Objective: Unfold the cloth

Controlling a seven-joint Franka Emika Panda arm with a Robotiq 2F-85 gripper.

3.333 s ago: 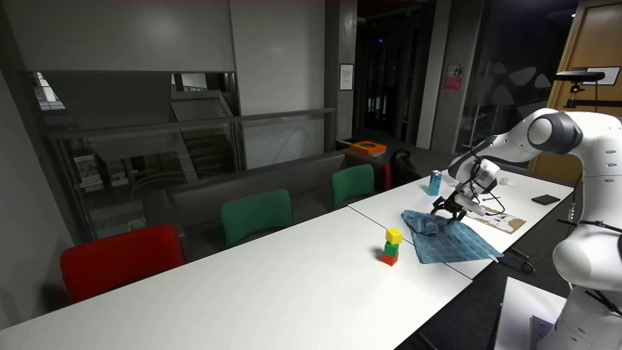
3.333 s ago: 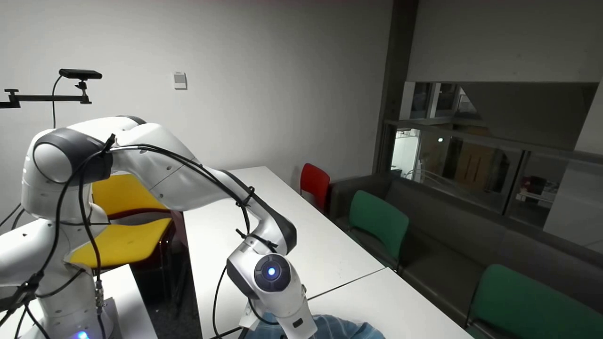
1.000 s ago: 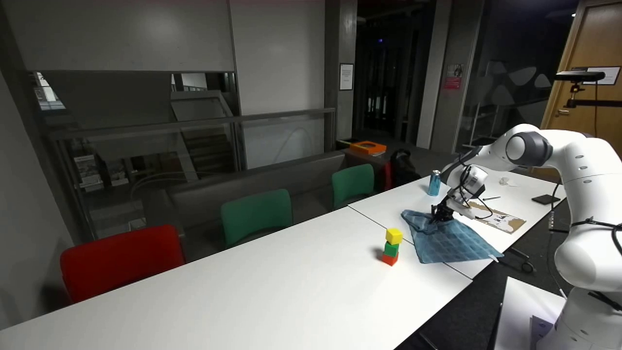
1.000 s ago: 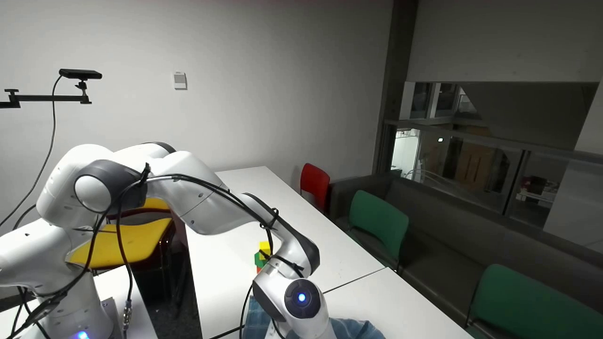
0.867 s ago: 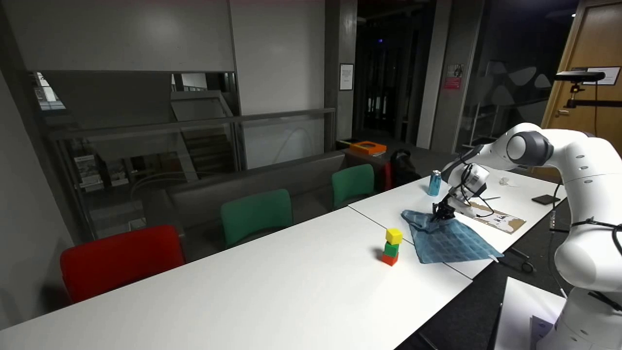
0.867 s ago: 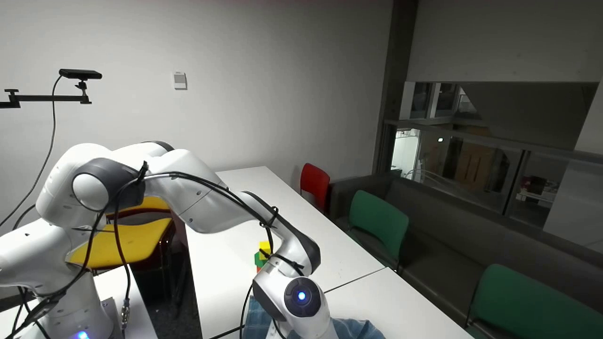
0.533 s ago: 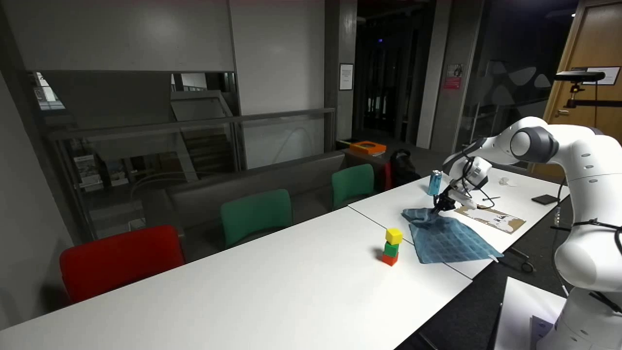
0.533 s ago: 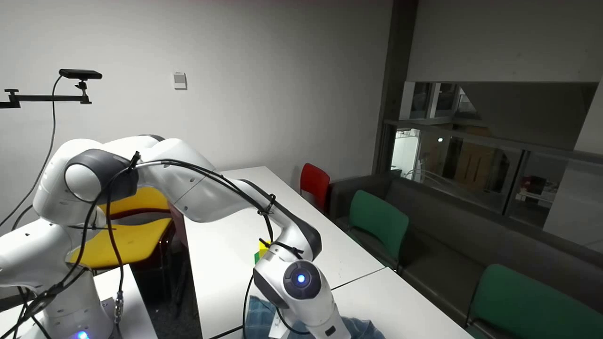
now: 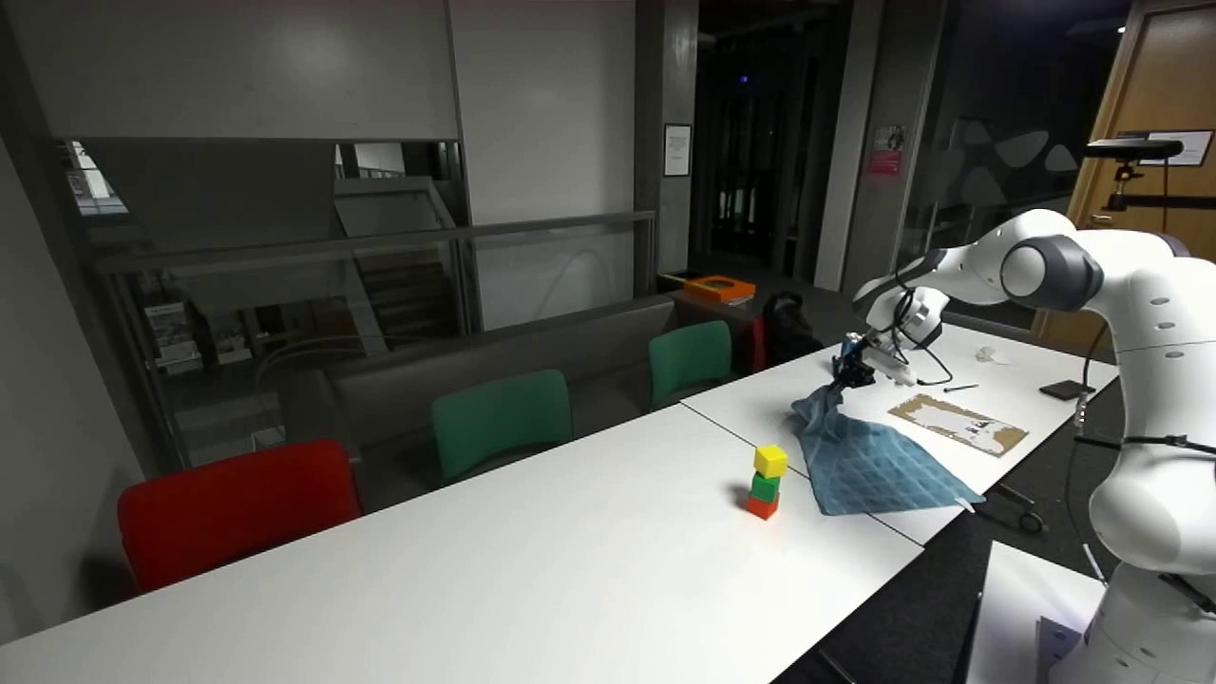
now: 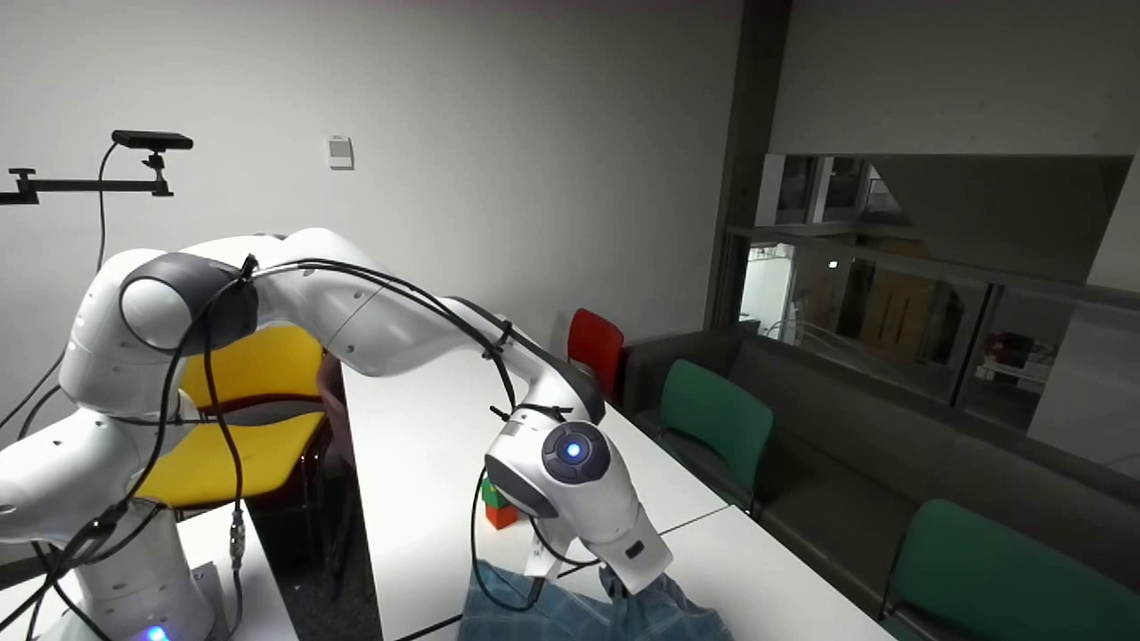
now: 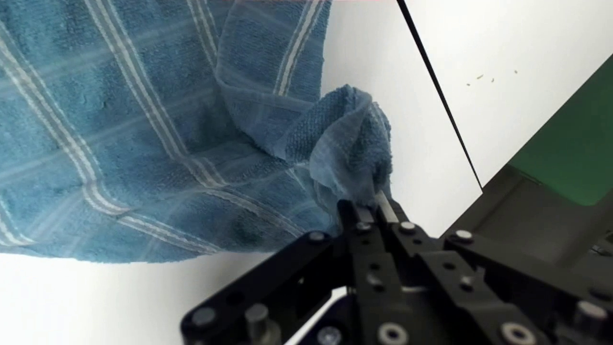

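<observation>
The blue checked cloth (image 9: 874,470) lies spread over a table seam, its near part flat and its far corner drawn up into a bunch. My gripper (image 9: 840,380) is shut on that raised bunch, well above the table. In the wrist view the gripper (image 11: 372,205) pinches a gathered fold of the cloth (image 11: 143,96) between its fingertips, and a folded-over layer shows beside the bunch. An exterior view shows the cloth (image 10: 534,610) below the arm, cut off by the frame's lower edge; the fingers are mostly hidden there behind the wrist.
A blue can (image 9: 848,346) stands right behind the gripper, partly hidden by it. The stack of yellow, green and red blocks (image 9: 765,486) stands close to the cloth's side. A torn cardboard piece (image 9: 959,425) and a dark flat object (image 9: 1067,390) lie on the table (image 9: 570,532).
Open above the cloth about three seconds ago, my gripper then went down and shut on a fold. Over the last second it rose and moved toward the can, pulling the cloth's far corner up.
</observation>
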